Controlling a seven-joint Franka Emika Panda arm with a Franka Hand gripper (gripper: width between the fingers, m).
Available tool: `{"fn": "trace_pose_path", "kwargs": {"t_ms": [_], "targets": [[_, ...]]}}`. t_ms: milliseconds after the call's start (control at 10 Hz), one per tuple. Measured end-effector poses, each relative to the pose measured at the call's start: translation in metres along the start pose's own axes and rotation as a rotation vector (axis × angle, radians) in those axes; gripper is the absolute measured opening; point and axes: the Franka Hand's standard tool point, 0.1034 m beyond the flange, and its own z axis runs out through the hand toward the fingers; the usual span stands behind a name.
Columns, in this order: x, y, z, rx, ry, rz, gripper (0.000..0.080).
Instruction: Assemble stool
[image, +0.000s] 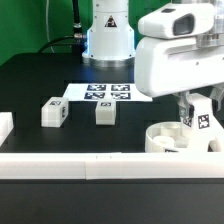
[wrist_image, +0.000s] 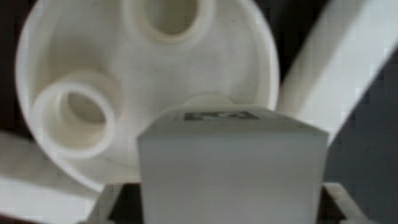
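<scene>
The round white seat lies near the front right of the table against the long white bar, sockets up. My gripper is shut on a white tagged leg and holds it upright over the seat's right side. In the wrist view the held leg fills the near field between my fingers, and the seat lies behind it with two open sockets in sight. Two other legs lie loose on the black table to the exterior view's left.
The marker board lies flat at the table's middle back, in front of the arm's base. A long white bar edges the table's front. A white block sits at the left edge.
</scene>
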Motion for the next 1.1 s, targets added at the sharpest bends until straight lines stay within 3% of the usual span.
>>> {"fn": "trace_pose_path", "kwargs": {"t_ms": [100, 300, 900, 1100], "targets": [[0.0013, -0.0071, 0.0007, 0.0, 0.019, 0.172, 0.0337], [0.0024, -0.0068, 0.0005, -0.003, 0.017, 0.364, 0.0337], [0.0031, -0.0045, -0.0001, 0.011, 0.018, 0.738, 0.0337], [0.0009, -0.0058, 0.0003, 0.04, 0.021, 0.998, 0.0337]]}}
